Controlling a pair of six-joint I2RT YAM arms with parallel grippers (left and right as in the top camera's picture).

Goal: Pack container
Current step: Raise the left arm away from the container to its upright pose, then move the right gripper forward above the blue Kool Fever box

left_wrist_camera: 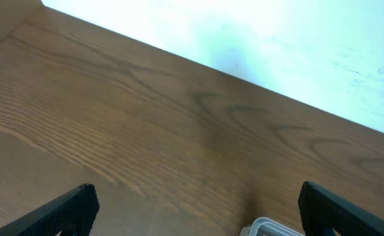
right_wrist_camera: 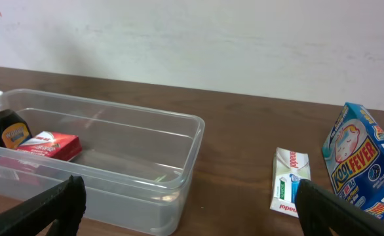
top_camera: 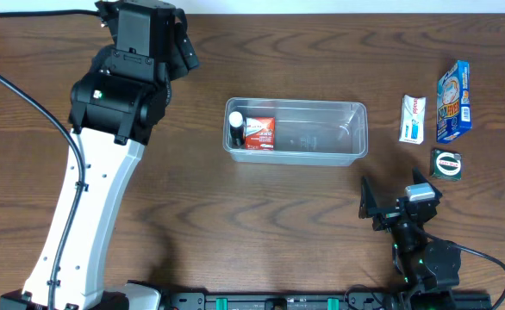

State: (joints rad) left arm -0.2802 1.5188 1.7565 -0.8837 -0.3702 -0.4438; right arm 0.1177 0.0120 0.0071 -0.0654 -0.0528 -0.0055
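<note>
The container (top_camera: 321,138) lay at the middle of the table (top_camera: 235,224), with a small dark bottle (top_camera: 236,129) and a red box (top_camera: 259,133) inside at its 9 o'clock end. The left fingers (left_wrist_camera: 61,213) stood spread wide over bare table, grasping nothing, well apart at the container's 10 o'clock. The right fingers (right_wrist_camera: 48,210), likewise spread and empty, sat near its 5 o'clock corner.

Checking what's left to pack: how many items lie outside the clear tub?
3, all right of the container: a white toothpaste box, a blue Kool Fever box beside it, and a small dark green box below them in the overhead view. None appears hidden.
</note>
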